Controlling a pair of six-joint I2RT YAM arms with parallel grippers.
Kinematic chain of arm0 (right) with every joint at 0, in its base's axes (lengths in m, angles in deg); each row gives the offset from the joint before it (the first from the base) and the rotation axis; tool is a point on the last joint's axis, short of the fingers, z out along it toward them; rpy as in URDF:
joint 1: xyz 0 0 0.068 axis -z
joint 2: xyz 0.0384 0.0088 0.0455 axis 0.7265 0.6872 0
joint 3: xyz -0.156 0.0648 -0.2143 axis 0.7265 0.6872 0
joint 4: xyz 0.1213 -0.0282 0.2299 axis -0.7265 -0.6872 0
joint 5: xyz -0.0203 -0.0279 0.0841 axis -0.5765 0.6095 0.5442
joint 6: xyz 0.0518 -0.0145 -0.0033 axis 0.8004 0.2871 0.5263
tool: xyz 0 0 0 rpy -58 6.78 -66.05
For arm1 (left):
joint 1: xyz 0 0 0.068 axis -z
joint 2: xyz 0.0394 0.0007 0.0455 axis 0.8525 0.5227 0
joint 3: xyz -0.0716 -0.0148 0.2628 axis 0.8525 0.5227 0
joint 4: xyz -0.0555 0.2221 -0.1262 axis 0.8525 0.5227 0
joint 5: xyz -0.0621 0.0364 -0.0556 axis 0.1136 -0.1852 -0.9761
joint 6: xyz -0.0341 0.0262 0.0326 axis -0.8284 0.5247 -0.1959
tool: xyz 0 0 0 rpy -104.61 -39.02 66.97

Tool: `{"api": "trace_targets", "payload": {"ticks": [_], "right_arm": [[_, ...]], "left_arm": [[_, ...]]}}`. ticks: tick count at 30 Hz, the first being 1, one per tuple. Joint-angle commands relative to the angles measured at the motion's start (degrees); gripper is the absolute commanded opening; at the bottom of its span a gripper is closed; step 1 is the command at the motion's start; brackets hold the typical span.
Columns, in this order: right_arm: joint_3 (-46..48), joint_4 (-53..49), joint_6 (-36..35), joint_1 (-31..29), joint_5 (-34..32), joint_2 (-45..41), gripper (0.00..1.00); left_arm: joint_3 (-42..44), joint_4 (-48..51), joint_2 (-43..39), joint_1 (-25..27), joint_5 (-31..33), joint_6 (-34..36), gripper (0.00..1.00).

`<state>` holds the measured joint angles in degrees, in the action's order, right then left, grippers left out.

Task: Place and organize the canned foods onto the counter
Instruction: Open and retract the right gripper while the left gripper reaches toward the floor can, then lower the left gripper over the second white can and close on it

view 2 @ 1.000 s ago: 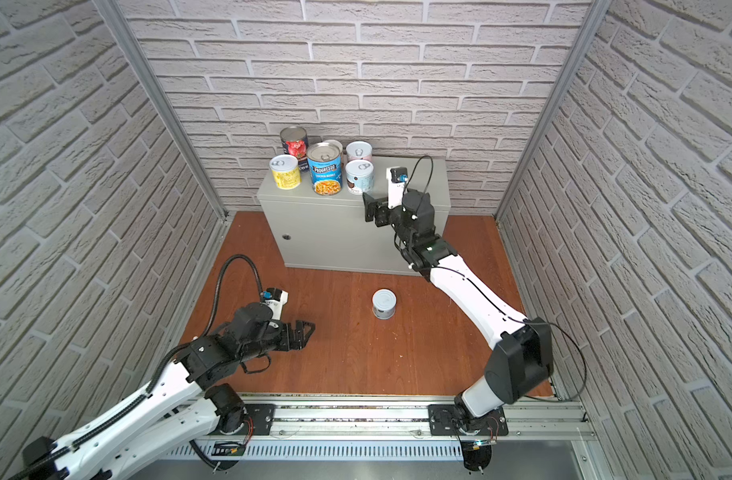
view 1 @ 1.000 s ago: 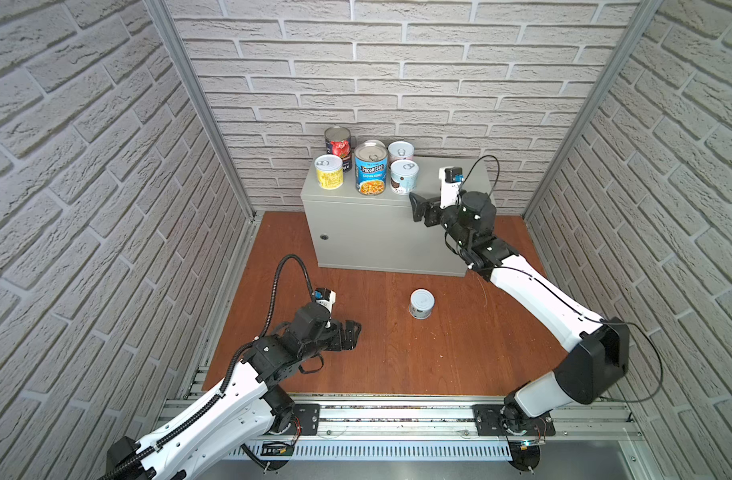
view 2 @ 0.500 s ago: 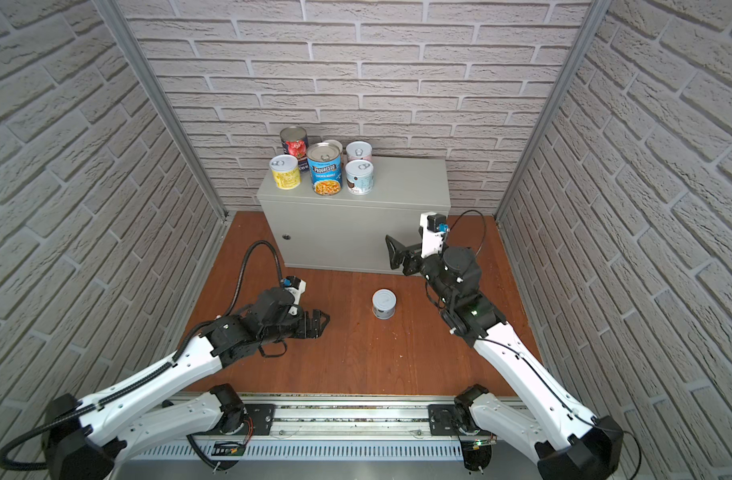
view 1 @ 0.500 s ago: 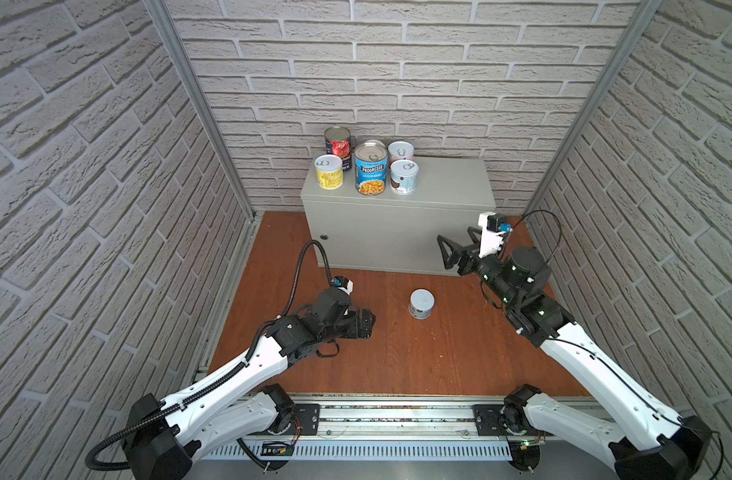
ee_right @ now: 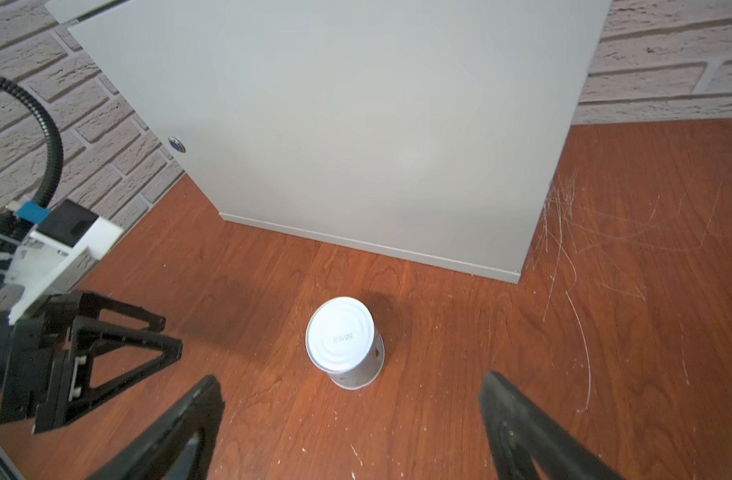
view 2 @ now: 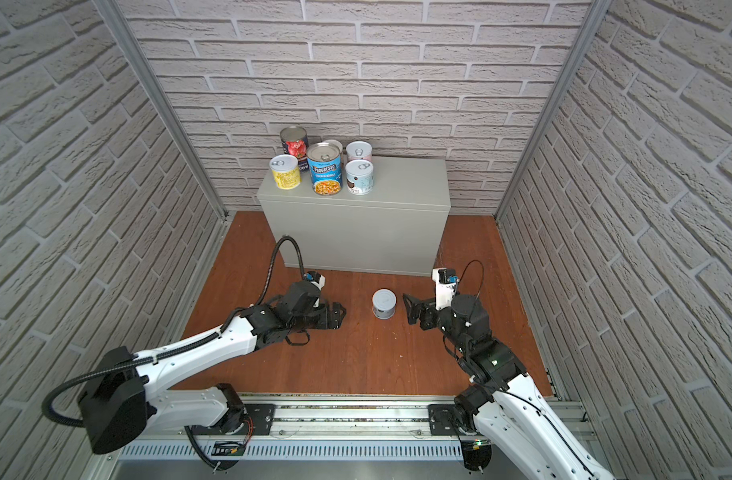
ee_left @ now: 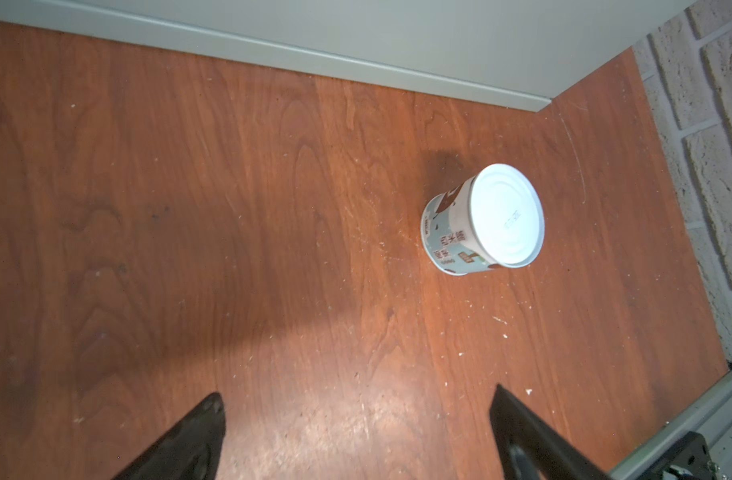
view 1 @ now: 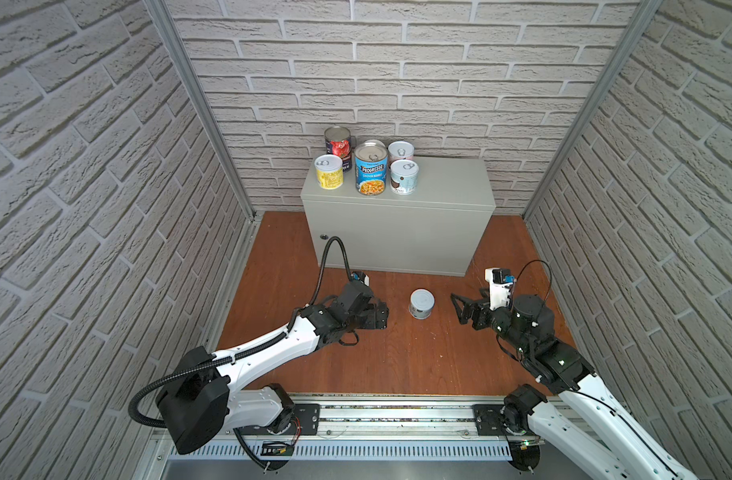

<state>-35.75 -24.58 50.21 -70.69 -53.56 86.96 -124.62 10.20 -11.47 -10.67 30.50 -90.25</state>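
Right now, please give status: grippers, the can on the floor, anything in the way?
Left gripper open, empty. Right gripper open, empty. Can upright on floor between them. Nothing blocking.

You're looking at white shells, black joints. Left arm (view 1: pixel 268 353) carries black corrugated conduit (view 1: pixel 323 266), right arm (view 1: pixel 605 411) a thin black cable (view 1: pixel 534 261). Gripper fingers (ee_right: pixel 164 347): black triangular trusses. White camera mounts (ee_right: pixel 77 245), blue plugs (ee_right: pixel 33 212).

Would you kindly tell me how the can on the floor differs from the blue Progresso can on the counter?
The floor can stands on the wooden floor; the Progresso can stands on the counter. The floor can is short with a pale label; the Progresso can is taller and blue. The floor can's top shows no pull ring; the Progresso can's does. Both stand upright, untouched.
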Motion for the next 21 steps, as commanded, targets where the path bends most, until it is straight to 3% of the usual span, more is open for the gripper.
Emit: {"api": "trace_targets", "payload": {"ticks": [1,13,21], "right_arm": [[2.2,-5.39,0.68,0.19,0.17,-3.11,0.97],[13.12,-9.64,5.99,0.22,-0.65,-17.19,0.97],[14.84,-8.99,6.29,0.19,-2.41,-17.17,0.97]], "left_arm": [[-3.04,-6.25,2.6,1.25,0.71,0.51,0.98],[-10.38,-11.35,16.57,3.38,-1.47,2.44,0.99],[-16.2,-12.03,23.73,4.43,-4.75,3.06,0.98]]}}
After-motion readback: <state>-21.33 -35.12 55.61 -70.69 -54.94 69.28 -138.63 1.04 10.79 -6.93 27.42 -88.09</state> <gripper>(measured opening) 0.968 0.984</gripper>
